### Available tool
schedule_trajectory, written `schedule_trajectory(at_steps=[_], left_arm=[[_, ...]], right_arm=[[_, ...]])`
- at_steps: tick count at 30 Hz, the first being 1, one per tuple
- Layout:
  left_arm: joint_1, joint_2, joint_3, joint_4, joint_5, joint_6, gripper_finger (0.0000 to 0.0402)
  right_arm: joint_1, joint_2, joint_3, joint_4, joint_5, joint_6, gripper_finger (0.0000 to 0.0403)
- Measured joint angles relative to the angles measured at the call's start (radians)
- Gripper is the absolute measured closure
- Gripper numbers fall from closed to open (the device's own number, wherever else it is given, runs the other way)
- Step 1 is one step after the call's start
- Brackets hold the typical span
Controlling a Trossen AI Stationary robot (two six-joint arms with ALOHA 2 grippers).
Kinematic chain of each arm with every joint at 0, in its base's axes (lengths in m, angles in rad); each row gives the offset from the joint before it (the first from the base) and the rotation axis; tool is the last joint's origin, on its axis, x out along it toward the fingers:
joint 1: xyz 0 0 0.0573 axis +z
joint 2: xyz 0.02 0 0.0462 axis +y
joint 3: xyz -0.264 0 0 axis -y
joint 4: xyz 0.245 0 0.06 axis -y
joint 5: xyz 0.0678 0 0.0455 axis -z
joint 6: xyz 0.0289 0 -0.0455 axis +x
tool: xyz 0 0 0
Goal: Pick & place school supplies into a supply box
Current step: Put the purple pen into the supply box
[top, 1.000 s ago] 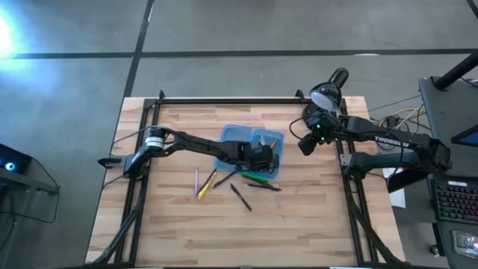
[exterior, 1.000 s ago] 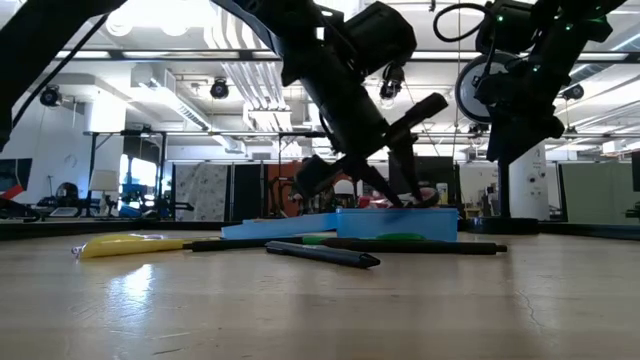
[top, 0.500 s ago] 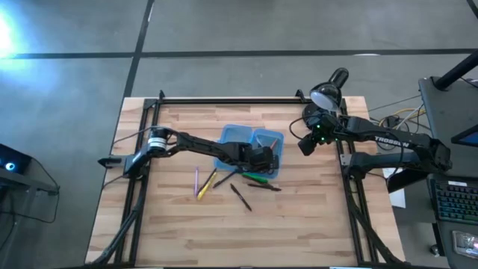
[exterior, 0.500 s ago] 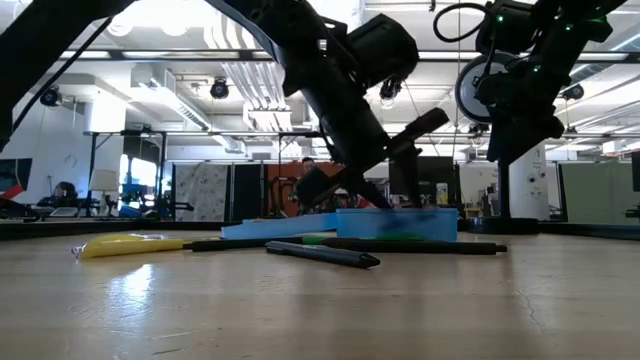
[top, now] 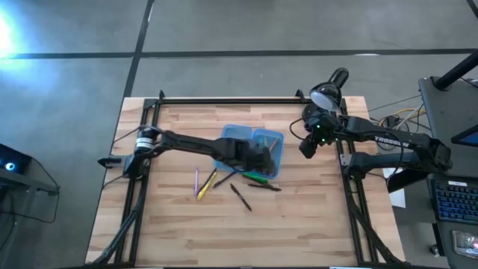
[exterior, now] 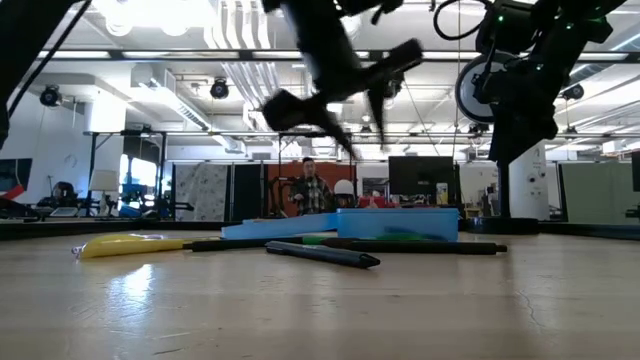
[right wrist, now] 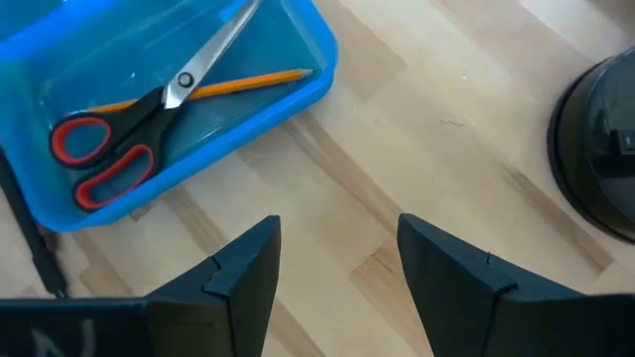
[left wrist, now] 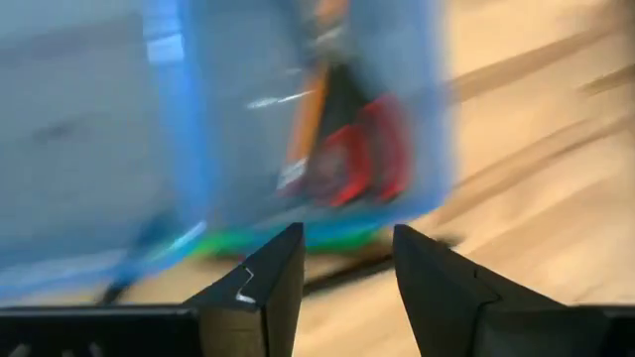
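The blue supply box (top: 252, 146) lies open at mid-table. Red-handled scissors (right wrist: 119, 139) and an orange pencil (right wrist: 238, 82) lie in its right half, also seen blurred as scissors (left wrist: 365, 149) in the left wrist view. On the wood near the box lie a pink pen (top: 196, 179), a yellow one (top: 205, 184), a green one (top: 258, 177) and black ones (top: 240, 197). My left gripper (top: 263, 160) hovers open above the box's near right part, well clear of it in the low view (exterior: 345, 95). My right gripper (top: 305, 143) waits open, right of the box.
A black desk lamp (top: 328, 90) stands at the far right corner, right beside my right arm; its base (right wrist: 600, 159) shows in the right wrist view. A black metal frame (top: 224, 100) runs along the table's far edge and sides. Bare wood lies toward the near edge (top: 246, 239).
My left gripper has risen from down inside the box's right half to well above it, opening wider. The scissors and pencil remain in the box. The pens on the wood have not moved.
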Motion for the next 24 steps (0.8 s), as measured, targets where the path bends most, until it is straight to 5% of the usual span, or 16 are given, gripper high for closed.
schedule_trajectory(at_steps=[13,18,24], left_arm=[[-0.140,-0.052,-0.030,-0.466,-0.002,-0.279,0.0262],[-0.159,-0.120,-0.166,-0.387,0.012,-0.425,0.0269],[-0.167,-0.334,-0.497,-0.203,0.012,-0.565,0.0288]], right_arm=[[0.009,0.104,0.000,0.005,-0.001,-0.067,0.0209],[0.009,0.113,0.000,0.009,-0.001,-0.067,0.0209],[0.012,0.106,0.000,0.010,0.000,-0.066,0.0209]])
